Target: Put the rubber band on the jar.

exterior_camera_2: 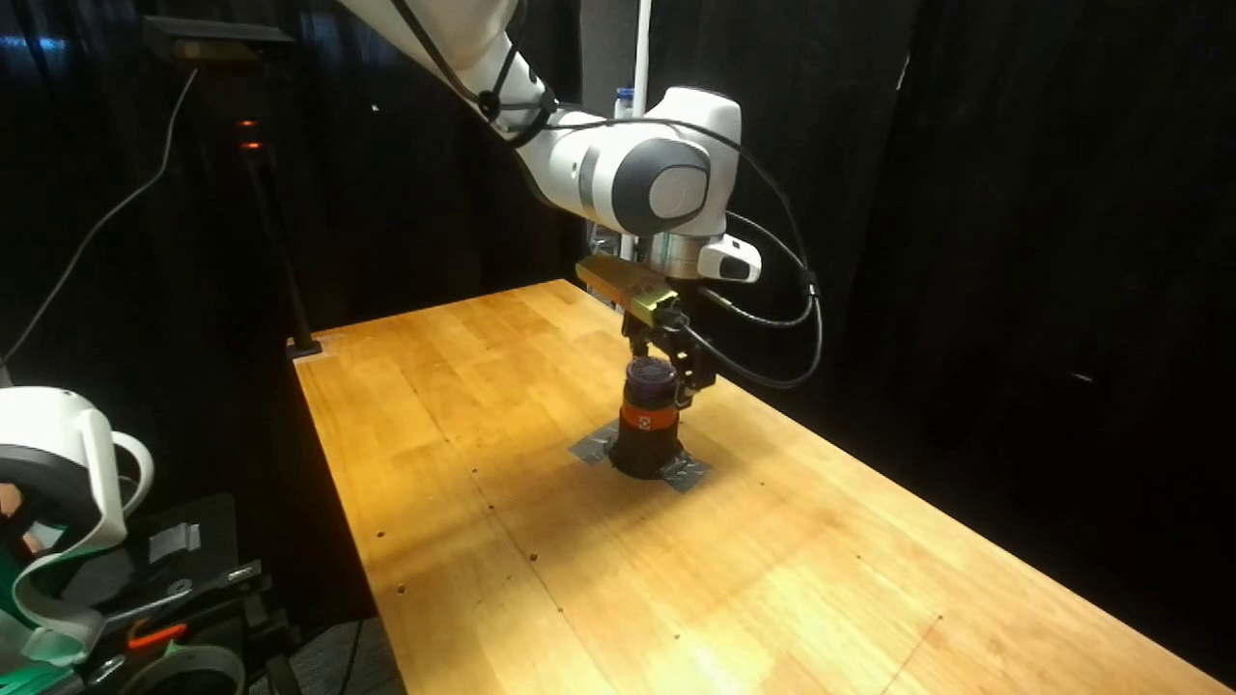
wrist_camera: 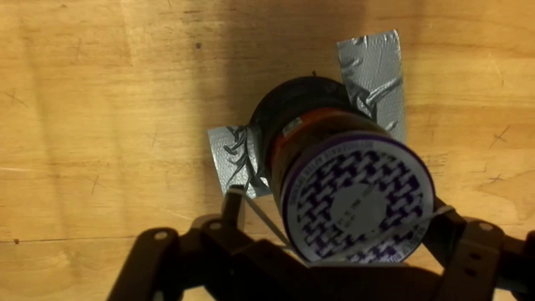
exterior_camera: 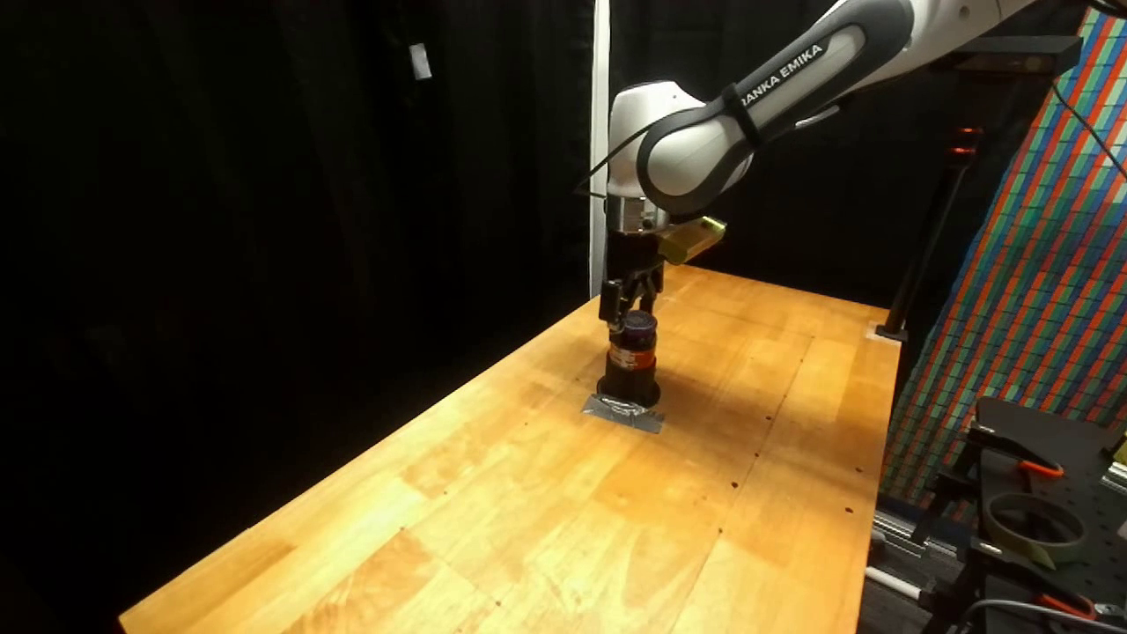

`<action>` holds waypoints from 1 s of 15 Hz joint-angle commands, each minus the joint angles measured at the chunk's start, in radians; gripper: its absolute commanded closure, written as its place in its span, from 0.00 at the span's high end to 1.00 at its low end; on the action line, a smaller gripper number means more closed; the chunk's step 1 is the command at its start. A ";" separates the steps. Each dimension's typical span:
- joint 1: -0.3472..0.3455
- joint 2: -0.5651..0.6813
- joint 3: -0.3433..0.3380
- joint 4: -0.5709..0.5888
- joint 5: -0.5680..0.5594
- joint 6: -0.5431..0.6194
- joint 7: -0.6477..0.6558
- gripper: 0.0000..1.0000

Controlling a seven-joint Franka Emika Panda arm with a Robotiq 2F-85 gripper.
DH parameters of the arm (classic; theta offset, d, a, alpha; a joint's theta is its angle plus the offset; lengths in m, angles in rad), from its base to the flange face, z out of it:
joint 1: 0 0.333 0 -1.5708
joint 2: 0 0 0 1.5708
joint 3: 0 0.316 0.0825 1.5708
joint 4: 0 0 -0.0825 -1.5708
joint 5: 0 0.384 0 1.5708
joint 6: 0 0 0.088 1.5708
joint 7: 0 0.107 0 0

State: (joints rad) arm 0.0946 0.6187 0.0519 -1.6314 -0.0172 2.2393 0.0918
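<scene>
Holding rubber band [wrist_camera: 266,220] stretched between parted fingers [wrist_camera: 232,207] — with upright jar [wrist_camera: 355,195] nearer the right-hand one in wrist view — likely needs centring.

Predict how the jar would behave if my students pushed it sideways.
The jar would probably resist sliding, as silver tape runs from the black base at its foot onto the table. A push near the lid could rock it, since jar and base stand taller than wide.

The tabletop [exterior_camera: 528,528] is smooth wood, the creased tape [wrist_camera: 376,69] glossy, the curtain [exterior_camera: 308,220] matt cloth.
</scene>
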 commanded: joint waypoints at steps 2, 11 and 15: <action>-0.024 -0.130 0.012 -0.153 0.025 -0.005 -0.061 1.00; -0.069 -0.255 0.020 -0.378 0.091 0.028 -0.167 1.00; -0.050 -0.253 0.008 -0.445 0.070 0.134 -0.136 1.00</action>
State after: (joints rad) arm 0.0429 0.4107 0.0607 -1.9758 0.0583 2.3087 -0.0479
